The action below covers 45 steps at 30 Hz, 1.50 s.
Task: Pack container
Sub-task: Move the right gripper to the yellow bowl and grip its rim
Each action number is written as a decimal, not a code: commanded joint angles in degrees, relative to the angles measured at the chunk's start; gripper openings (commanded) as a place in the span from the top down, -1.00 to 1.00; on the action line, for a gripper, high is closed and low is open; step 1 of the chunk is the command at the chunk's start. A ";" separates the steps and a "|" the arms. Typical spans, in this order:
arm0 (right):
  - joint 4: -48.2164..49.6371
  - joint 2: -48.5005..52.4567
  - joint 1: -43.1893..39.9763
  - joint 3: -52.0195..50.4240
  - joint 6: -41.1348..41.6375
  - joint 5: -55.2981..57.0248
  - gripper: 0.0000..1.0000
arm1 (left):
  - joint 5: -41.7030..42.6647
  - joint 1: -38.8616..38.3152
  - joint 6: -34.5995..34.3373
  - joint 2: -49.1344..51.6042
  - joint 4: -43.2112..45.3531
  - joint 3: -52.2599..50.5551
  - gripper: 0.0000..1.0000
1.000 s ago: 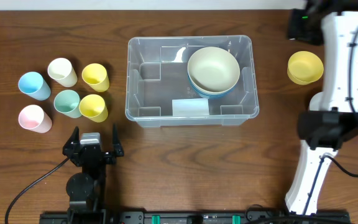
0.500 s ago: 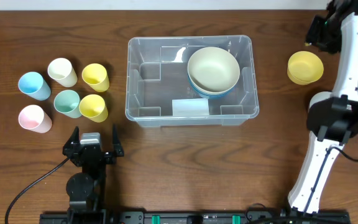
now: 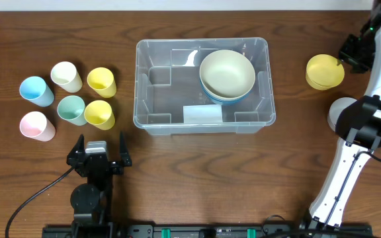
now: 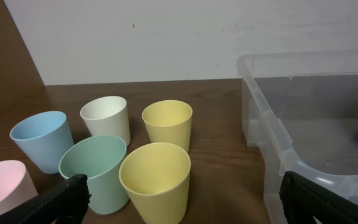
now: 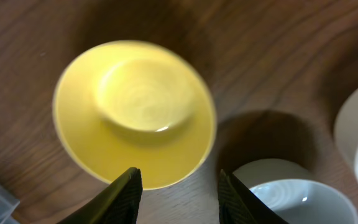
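My right pincer hangs with its 2 black fingers partly spread, and it pinches nothing. In the wrist view the near rim of the round yellow plastic bowl shows in the gap between them. From overhead, this pincer sits just beside the bowl's far right edge. The bowl stands upright and empty on the dark brown wooden table, with white bowls beside it on the right side.

The large clear plastic rectangular container sits in the middle of the table, well apart from the yellow bowl, with its top open. In its far right part a round cream bowl rests nested in a blue bowl.

My left pincer is spread wide and empty, low near the table's front edge, to the left of the container. Beyond it stand 6 small pastel cups, upright and close together: light blue, cream, yellow, green, a 2nd yellow and pink.
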 commanded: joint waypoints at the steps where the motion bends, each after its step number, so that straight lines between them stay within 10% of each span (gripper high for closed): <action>1: 0.39 -0.35 -0.85 -1.49 -1.05 -0.22 0.17 | -1.31 0.26 0.96 -0.28 -1.86 -1.31 -0.96; 45: 12.09 -0.35 -0.96 -15.54 -3.19 -0.39 0.52 | -1.31 0.26 0.96 -0.28 -1.86 -1.31 -0.96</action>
